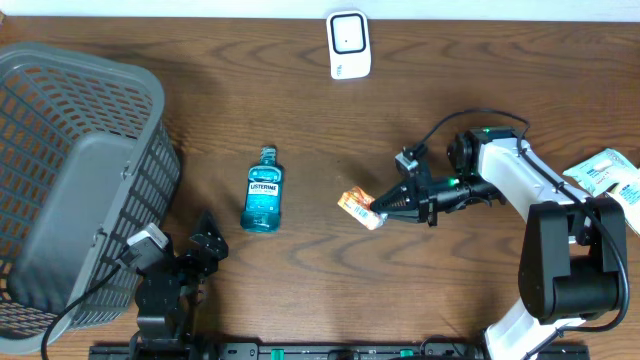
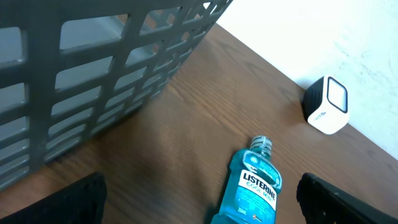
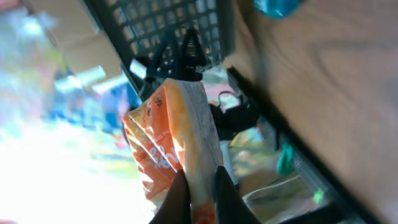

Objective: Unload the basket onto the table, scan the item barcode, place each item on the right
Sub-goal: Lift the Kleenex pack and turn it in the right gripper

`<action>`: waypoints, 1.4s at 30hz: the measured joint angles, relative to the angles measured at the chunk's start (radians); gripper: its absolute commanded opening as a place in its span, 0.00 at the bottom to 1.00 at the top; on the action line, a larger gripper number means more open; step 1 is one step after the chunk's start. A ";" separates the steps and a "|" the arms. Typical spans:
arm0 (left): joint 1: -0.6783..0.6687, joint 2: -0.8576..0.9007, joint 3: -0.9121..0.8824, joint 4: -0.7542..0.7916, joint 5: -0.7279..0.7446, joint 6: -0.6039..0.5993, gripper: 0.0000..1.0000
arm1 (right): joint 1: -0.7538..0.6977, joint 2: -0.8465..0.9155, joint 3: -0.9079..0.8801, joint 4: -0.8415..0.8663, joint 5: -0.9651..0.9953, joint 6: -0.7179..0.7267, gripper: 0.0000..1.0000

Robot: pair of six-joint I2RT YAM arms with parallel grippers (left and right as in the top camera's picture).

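Left arm: folded low at the near-left edge of the table, wrist angled up and to the right.
Left gripper: jaws spread wide, holding nothing; dark fingertips sit at both lower corners of its wrist view.
Right arm: white and black links, reaching leftward from the near-right base.
Right gripper: pointing left, jaws pinched together on an orange packet.

Orange packet, pinched at one end, well apart from white scanner.
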 measured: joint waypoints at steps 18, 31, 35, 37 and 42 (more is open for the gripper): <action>0.000 0.000 0.000 0.000 0.000 0.000 0.98 | 0.104 0.000 0.000 -0.026 -0.120 -0.408 0.01; 0.000 0.000 0.000 0.000 0.000 0.000 0.98 | 0.104 0.000 0.000 -0.019 -0.076 -0.417 0.01; 0.000 0.000 0.000 0.000 0.000 0.000 0.98 | 0.104 0.000 0.000 -0.019 -0.060 -0.418 0.02; 0.000 0.000 0.000 0.000 0.000 0.000 0.98 | 0.105 0.000 0.000 -0.017 -0.045 -0.422 0.02; 0.000 0.000 0.000 0.000 0.000 0.000 0.98 | 0.129 0.000 0.000 0.007 0.010 -0.430 0.01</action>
